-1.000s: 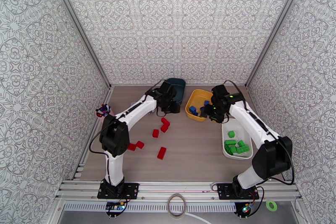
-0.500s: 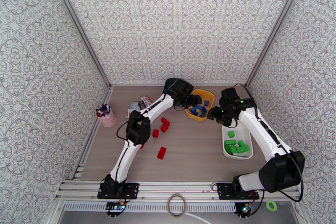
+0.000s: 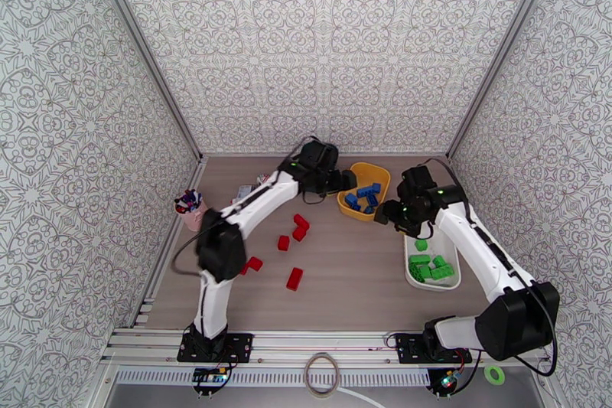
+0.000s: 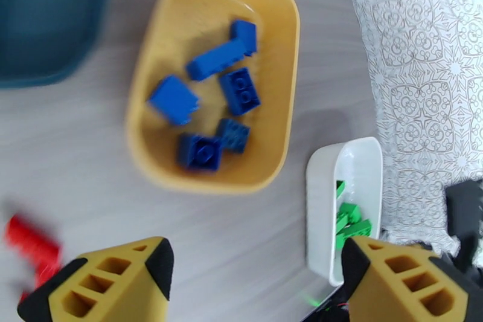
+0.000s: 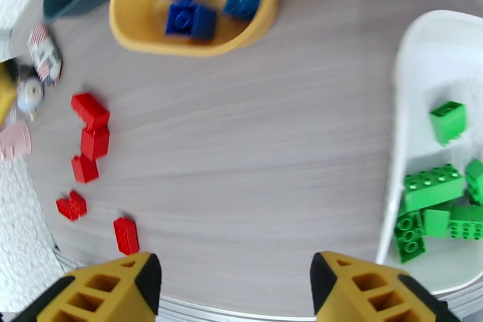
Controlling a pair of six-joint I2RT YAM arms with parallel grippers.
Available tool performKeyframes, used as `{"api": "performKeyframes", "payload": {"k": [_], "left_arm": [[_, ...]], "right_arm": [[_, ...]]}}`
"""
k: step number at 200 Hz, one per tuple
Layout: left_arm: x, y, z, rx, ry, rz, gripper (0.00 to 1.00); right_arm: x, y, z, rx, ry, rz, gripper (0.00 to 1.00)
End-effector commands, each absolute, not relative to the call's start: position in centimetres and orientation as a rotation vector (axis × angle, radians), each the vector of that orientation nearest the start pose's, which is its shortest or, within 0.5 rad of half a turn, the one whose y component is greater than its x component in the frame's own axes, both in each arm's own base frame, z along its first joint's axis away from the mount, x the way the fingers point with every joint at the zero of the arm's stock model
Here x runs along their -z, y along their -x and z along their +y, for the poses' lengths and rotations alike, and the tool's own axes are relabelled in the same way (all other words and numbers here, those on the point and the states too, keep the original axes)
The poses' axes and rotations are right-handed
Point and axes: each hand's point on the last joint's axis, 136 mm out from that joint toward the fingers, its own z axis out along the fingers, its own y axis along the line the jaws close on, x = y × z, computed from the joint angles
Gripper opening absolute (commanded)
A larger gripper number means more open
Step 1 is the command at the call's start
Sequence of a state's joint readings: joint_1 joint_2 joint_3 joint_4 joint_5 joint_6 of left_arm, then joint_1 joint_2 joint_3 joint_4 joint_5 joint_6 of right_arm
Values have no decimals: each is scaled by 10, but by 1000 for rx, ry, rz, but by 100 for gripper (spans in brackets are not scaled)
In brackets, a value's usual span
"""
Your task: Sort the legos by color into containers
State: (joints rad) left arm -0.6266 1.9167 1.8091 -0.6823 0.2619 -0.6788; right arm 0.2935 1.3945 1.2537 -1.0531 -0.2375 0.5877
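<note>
The left arm has folded since half a second ago, its elbow swinging back toward the near left, while the left end effector (image 3: 344, 181) has eased only slightly off the left edge of the yellow bin (image 3: 382, 174); the right arm has scarcely shifted. Nearest the bases, about six red bricks (image 3: 294, 278) lie loose on the surface (image 3: 352, 272), scattered left of centre and in no container; to the right, the green bricks (image 3: 432, 268) sit gathered in the white tray (image 3: 451, 285); just beyond it the right end effector (image 5: 234, 269) hangs with fingers spread and nothing between them; the left one shows the same in its wrist view, wide apart and empty. Farther back, the blue bricks (image 4: 208, 106) rest inside the yellow bin; beside it the teal bin (image 4: 48, 15) appears to hold nothing. By this showing, green and blue look finished; red is what remains, and the teal bin is presumably where it goes.
</note>
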Motion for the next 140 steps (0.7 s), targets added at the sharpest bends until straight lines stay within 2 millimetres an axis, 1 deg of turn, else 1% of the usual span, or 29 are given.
{"api": "performKeyframes", "payload": {"k": [1, 7, 13, 17, 21, 26, 28, 35, 50, 62, 74, 94, 115, 140], "left_arm": [[-196, -373, -296, 610, -49, 2624, 83], [-187, -363, -286, 568, -39, 2650, 84], [-182, -354, -277, 538, -27, 2662, 84], [-175, -347, -270, 509, -17, 2681, 84], [-171, -340, -265, 492, -9, 2689, 85], [-163, -331, -257, 463, 1, 2711, 85], [-163, -328, -255, 457, 2, 2710, 85], [-152, -315, -246, 417, 9, 2736, 86], [-133, -287, -234, 360, 8, 2780, 87], [-121, -266, -228, 327, 3, 2809, 88], [-105, -246, -224, 301, -4, 2845, 89], [-89, -222, -225, 293, -24, 2875, 91], [-78, -205, -233, 304, -77, 2889, 93], [-62, -192, -236, 263, -122, 2927, 93]], "right_arm": [[-160, -281, 162, -594, -267, 2878, 70], [-156, -280, 172, -594, -233, 2892, 70], [-153, -278, 181, -592, -204, 2907, 70], [-151, -277, 187, -590, -184, 2914, 70], [-148, -276, 193, -588, -162, 2923, 70], [-146, -274, 201, -586, -137, 2935, 70], [-144, -273, 204, -585, -126, 2941, 70], [-140, -270, 213, -583, -91, 2955, 70], [-130, -262, 232, -577, -19, 2986, 72], [-121, -255, 242, -572, 21, 3019, 73], [-112, -248, 246, -557, 49, 3049, 73], [-103, -238, 246, -544, 77, 3072, 76], [-94, -228, 237, -518, 74, 3095, 77], [-85, -216, 227, -497, 66, 3120, 77]]}}
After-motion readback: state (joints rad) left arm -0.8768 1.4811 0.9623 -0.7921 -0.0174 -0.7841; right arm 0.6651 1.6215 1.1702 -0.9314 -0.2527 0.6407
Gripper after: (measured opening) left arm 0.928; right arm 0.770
